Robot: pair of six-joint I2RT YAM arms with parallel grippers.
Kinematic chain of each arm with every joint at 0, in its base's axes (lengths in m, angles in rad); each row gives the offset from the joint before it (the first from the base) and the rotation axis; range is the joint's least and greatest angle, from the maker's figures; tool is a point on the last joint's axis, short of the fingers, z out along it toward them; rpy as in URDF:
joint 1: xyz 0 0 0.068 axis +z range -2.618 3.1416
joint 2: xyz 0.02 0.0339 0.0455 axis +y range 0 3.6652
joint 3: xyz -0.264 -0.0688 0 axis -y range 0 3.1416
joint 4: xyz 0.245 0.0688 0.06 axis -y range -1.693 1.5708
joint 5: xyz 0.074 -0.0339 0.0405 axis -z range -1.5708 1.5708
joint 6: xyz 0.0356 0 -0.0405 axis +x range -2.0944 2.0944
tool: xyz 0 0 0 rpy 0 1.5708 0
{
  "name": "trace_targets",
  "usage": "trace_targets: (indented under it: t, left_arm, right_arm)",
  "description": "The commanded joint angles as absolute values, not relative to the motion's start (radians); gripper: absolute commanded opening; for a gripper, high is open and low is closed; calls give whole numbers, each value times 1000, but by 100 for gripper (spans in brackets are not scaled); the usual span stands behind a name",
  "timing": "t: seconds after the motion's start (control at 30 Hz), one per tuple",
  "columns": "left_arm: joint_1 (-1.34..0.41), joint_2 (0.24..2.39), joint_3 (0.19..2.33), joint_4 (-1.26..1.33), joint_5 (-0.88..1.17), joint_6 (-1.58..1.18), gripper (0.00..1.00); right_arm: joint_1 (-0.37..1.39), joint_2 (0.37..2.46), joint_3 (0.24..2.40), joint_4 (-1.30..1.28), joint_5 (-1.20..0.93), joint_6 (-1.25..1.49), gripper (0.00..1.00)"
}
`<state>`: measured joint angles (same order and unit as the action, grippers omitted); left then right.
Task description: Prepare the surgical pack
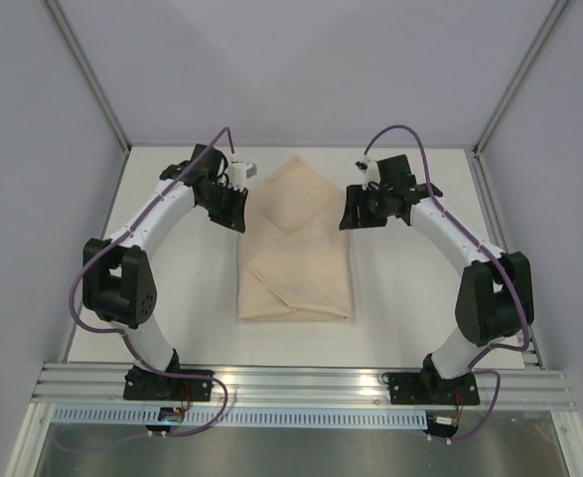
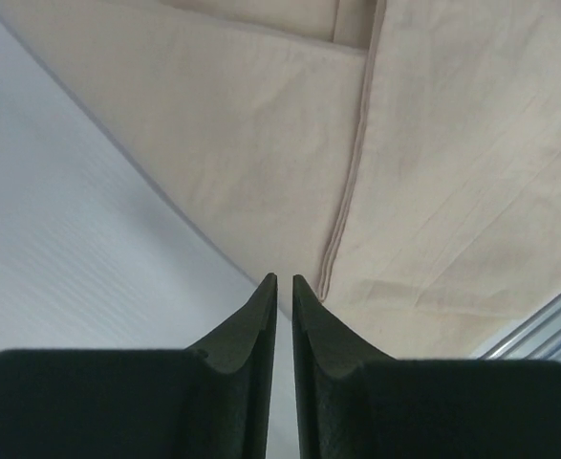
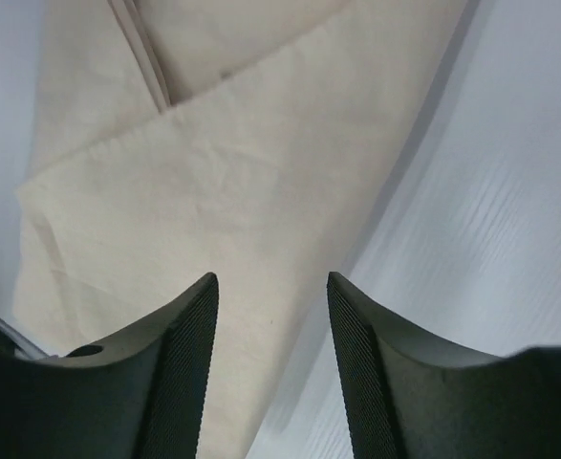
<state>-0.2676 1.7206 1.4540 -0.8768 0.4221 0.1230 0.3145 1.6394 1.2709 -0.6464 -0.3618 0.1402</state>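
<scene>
Folded tan wrap sheet lies mid-table, long axis running near to far. Left gripper, jaws almost together and empty, sits at its far left edge; right gripper, spread and empty, sits at its far right edge, equally close. White table, pale walls around

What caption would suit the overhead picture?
Left claw and right claw flank a folded tan wrap on the white table.
</scene>
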Motion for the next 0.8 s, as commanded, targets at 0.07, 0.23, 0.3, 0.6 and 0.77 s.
trace_targets:
  t: [0.07,0.23,0.3,0.6,0.77]
  left_arm:
    - [-267,1860,1610,-781,400,-18,19]
    - [-267,2025,1725,-784,397,-52,19]
    - [-267,2080,1746,-795,385,-58,19]
    - [-252,2278,1838,-870,269,-106,20]
    - [-252,2232,1839,-838,282,-100,21]
  right_arm:
    - [261,1803,1420,-491,-440,254,23]
    - [250,2012,1554,-447,-531,322,1]
    - [244,2075,1559,-416,-517,359,1]
    - [213,2204,1562,-371,-495,423,0]
    - [203,2151,1604,-367,-494,423,1]
